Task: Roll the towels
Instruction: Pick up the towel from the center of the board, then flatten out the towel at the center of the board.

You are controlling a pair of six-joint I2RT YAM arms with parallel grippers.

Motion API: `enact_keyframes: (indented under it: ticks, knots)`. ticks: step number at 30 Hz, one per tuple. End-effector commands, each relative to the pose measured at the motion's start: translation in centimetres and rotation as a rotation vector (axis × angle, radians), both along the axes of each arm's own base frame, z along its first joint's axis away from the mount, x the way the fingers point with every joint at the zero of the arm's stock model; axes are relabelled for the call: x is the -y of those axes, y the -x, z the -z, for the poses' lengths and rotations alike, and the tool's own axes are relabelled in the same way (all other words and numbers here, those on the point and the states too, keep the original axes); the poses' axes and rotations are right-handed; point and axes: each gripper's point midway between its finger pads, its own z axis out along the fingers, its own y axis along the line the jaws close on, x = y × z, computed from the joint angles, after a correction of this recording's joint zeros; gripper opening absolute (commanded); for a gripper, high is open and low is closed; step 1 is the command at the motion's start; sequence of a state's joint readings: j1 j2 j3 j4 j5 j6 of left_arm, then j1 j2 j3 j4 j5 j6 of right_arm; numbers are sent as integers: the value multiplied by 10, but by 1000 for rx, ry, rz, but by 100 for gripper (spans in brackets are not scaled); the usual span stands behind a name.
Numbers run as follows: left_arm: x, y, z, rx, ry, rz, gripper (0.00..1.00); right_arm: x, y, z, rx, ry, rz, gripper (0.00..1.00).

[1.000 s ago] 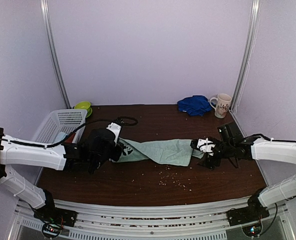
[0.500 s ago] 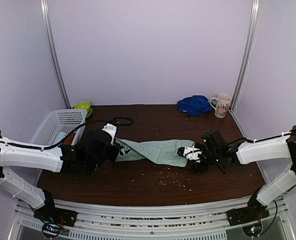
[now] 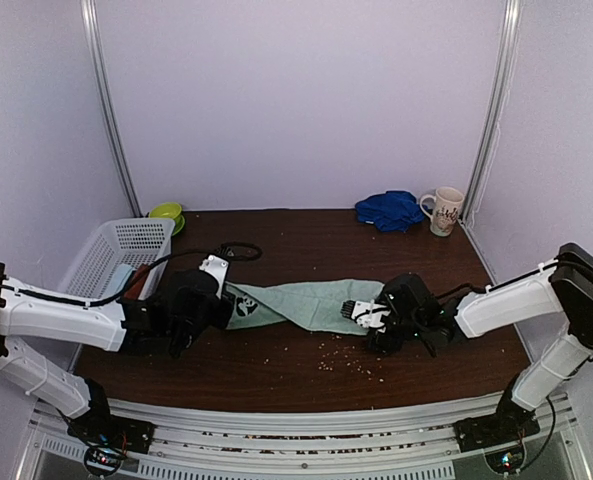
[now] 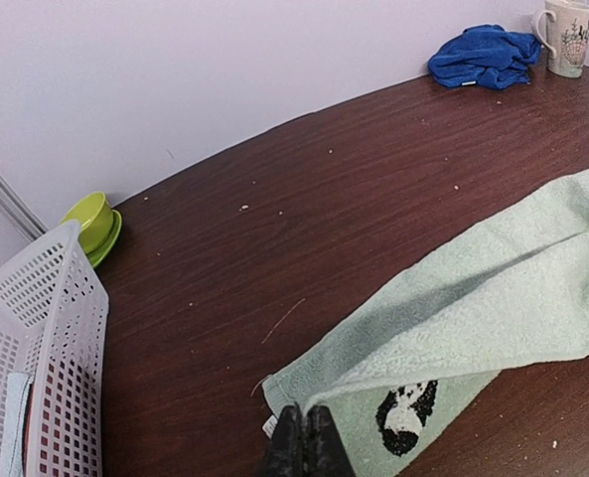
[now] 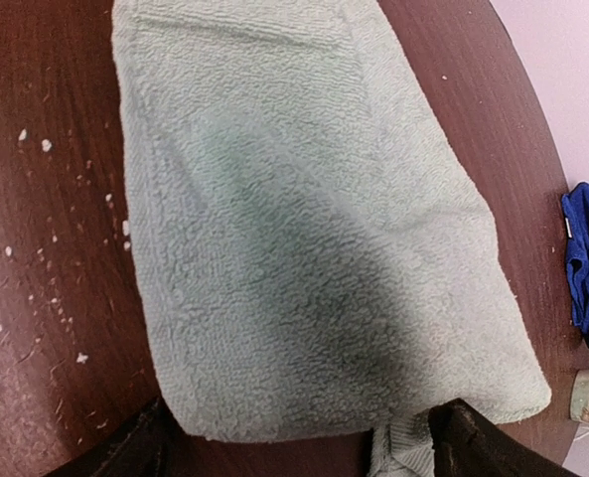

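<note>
The pale mint-green towel (image 3: 301, 303) lies stretched across the middle of the table, folded lengthwise, with a black-and-white print near its left end. My left gripper (image 3: 223, 301) is shut on the towel's left corner (image 4: 292, 393), its fingertips (image 4: 306, 437) pinched together. My right gripper (image 3: 361, 314) is open at the towel's right end; its fingers (image 5: 125, 447) stand wide apart, one at each side of the towel's end (image 5: 304, 229). The royal blue towel (image 3: 389, 210) lies crumpled at the back right, also seen from the left wrist (image 4: 483, 55) and the right wrist (image 5: 587, 268).
A white patterned mug (image 3: 444, 210) stands next to the blue towel. A white slotted basket (image 3: 116, 250) and a green bowl (image 3: 167, 213) are at the back left. A black cable (image 3: 238, 251) loops behind my left gripper. Pale crumbs (image 3: 341, 355) are scattered in front of the mint towel.
My right gripper has moved left, and the mint towel's right end has come left with it. My left gripper has shifted slightly left, still holding the corner.
</note>
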State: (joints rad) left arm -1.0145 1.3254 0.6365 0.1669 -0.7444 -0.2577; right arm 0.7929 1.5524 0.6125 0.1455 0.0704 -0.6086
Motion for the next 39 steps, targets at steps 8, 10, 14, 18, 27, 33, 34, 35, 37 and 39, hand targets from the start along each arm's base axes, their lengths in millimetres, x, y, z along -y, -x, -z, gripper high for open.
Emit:
enact_keyframes:
  ticks: [8,10,14,18,27,33,34,35,37,39]
  knots:
    - [-6,-4,-10,41,68,-24,0,11,-37,-20,183,-18,231,50]
    - [-8,-5,-11,45,67,-29,0,14,-42,-30,224,-31,256,33]
    - [-10,-5,-12,52,59,-37,0,12,-42,-52,255,-72,248,0]
    - [-12,-5,-19,65,41,-42,0,15,-45,-81,290,-19,225,0]
    - [-9,13,-59,136,128,101,0,43,-29,-163,256,233,96,0]
    - [0,16,-51,117,120,149,0,38,-11,-95,39,388,-42,0]
    - [0,13,-46,103,109,137,0,35,-12,-81,11,404,-50,0]
    - [-1,11,-42,91,98,113,0,31,-16,-71,-7,411,-49,0]
    - [-5,5,-32,73,64,55,0,21,-24,-56,-28,406,-39,0]
    - [-12,0,-24,63,33,1,0,10,-34,-42,-36,399,-30,0]
